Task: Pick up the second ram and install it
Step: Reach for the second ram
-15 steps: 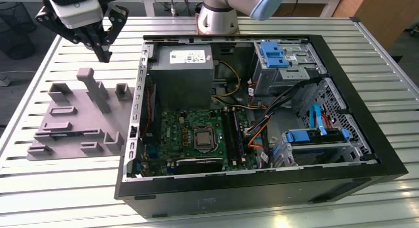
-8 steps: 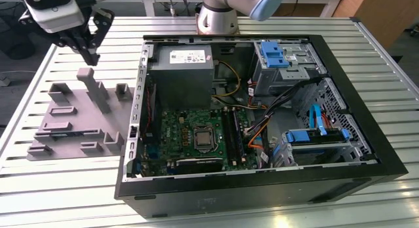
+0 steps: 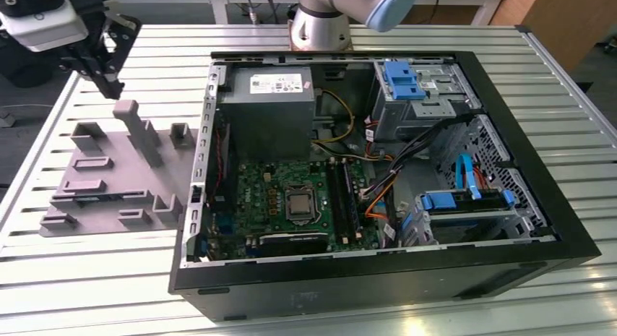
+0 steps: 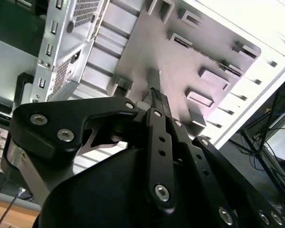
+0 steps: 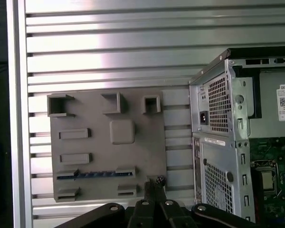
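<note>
Held fingers (image 5: 148,191) pressed together, black and slim, with nothing clamped between them. Belonged to the gripper (image 3: 115,92), hung in the air above the grey holder plate (image 3: 126,159), clear of its surface and its raised posts. Found the second ram (image 5: 92,174) in the first wrist view as a thin bluish strip on that plate, set between two small brackets in a row beside one plate edge, untouched and apart from the fingertips. Found it, in the exterior view, toward the plate's edge nearest the viewer. Found the plate itself lying flat on a ribbed metal table (image 5: 109,52). Found an open computer case (image 3: 386,274) just beside the plate, on the exterior view's right, with its green motherboard (image 3: 289,199) exposed inside.
</note>
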`<state>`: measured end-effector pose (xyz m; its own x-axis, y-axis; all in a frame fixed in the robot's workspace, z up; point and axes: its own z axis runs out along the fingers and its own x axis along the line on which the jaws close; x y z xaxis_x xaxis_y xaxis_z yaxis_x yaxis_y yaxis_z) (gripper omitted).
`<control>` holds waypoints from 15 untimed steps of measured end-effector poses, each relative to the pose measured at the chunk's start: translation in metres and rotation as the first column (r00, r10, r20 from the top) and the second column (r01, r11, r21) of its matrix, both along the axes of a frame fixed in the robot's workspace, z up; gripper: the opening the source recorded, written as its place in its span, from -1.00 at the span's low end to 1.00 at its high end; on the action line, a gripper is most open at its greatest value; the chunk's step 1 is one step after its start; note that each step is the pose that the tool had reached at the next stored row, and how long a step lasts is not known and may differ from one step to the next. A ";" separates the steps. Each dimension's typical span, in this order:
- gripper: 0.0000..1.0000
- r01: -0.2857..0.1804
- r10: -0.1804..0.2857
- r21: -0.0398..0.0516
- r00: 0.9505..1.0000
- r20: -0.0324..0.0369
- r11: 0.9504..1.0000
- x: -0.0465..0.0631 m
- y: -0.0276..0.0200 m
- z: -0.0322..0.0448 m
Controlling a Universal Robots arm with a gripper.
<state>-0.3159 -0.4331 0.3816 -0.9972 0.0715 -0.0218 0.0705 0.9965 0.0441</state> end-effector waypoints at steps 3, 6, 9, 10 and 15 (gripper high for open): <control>-0.79 0.000 0.000 0.000 1.000 0.000 1.000 -0.010 -0.0005 -0.0006; -0.79 0.000 0.000 0.000 1.000 0.000 1.000 -0.020 -0.0009 -0.0011; -0.79 0.000 0.000 0.000 1.000 0.000 1.000 -0.028 -0.0012 -0.0016; -0.79 0.000 0.000 0.000 1.000 0.000 1.000 -0.030 -0.0013 -0.0018; -0.79 0.000 0.000 0.000 1.000 0.000 1.000 -0.041 -0.0014 -0.0023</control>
<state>-0.3566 -0.4345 0.3793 -0.9972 0.0712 -0.0213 0.0702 0.9966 0.0441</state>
